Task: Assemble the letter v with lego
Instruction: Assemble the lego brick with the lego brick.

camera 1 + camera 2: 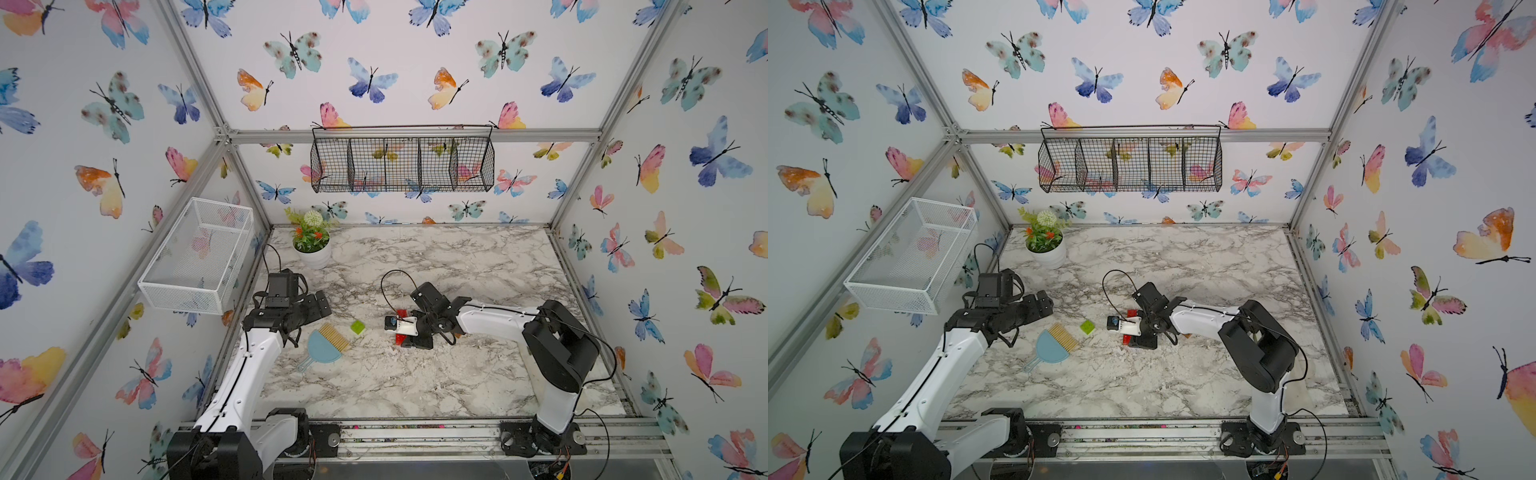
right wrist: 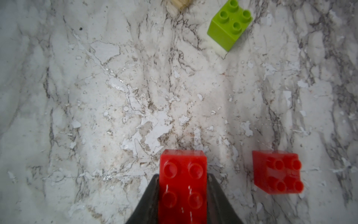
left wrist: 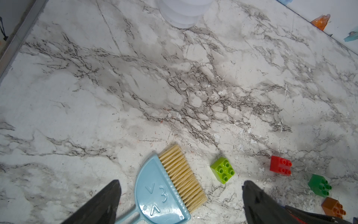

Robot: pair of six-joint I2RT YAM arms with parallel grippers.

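My right gripper point(image 2: 183, 176) is shut on the long red lego brick point(image 2: 183, 186) and holds it low over the marble table, studs facing the camera. A square red brick point(image 2: 278, 172) lies just beside it, and a lime brick point(image 2: 229, 23) sits farther ahead. In both top views the lime brick point(image 1: 357, 327) lies between the two arms. My left gripper point(image 3: 180, 183) hangs open and empty above the brush. Its view also shows the green brick point(image 3: 319, 185) and the orange brick point(image 3: 333, 207) lying apart. No joined letter v is in view.
A blue hand brush point(image 1: 326, 345) with tan bristles lies by the left arm. A white plant pot point(image 1: 312, 249) stands at the back left. A white wire basket point(image 1: 199, 257) hangs on the left wall, a black one point(image 1: 401, 160) on the back wall.
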